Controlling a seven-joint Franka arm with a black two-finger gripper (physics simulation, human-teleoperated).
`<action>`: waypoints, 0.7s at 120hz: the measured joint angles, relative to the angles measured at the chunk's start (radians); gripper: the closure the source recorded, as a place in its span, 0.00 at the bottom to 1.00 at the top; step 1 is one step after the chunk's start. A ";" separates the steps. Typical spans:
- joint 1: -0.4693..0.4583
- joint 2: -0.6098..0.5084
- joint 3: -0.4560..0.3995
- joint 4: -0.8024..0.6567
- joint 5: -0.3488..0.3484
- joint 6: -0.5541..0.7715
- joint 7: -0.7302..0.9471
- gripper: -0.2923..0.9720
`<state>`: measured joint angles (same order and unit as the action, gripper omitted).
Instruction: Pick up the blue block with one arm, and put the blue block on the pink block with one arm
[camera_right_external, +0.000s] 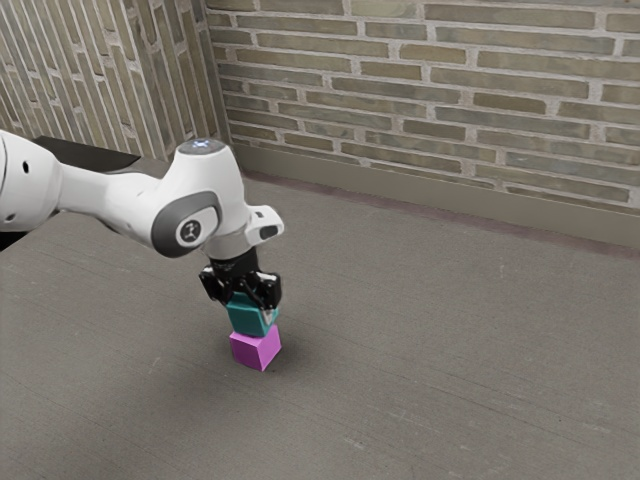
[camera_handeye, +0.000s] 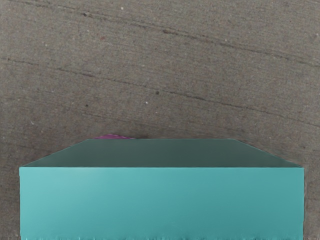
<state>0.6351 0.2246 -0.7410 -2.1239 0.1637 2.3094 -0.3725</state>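
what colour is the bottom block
The bottom block is magenta pink, clearest in the exterior view.

Glossy white Franka arm (camera_right_external: 100, 195) with rounded segments, a grey circular joint cap (camera_right_external: 190, 232) bearing a small white mark, a blue light (camera_right_external: 203, 146) on top, and a black two-finger gripper (camera_right_external: 241, 298).

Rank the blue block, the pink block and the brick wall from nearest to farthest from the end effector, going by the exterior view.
1. The blue block: gripped between the fingers of the end effector.
2. The pink block: directly beneath the blue block.
3. The brick wall: far behind, at the back.
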 joint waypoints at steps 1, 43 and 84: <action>0.002 -0.002 0.000 -0.001 -0.004 -0.001 0.001 0.46; 0.028 -0.018 0.001 -0.022 -0.061 -0.032 0.086 0.46; 0.036 -0.004 0.003 0.003 -0.065 -0.042 0.205 0.46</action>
<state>0.6709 0.2202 -0.7378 -2.1209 0.0989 2.2679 -0.1678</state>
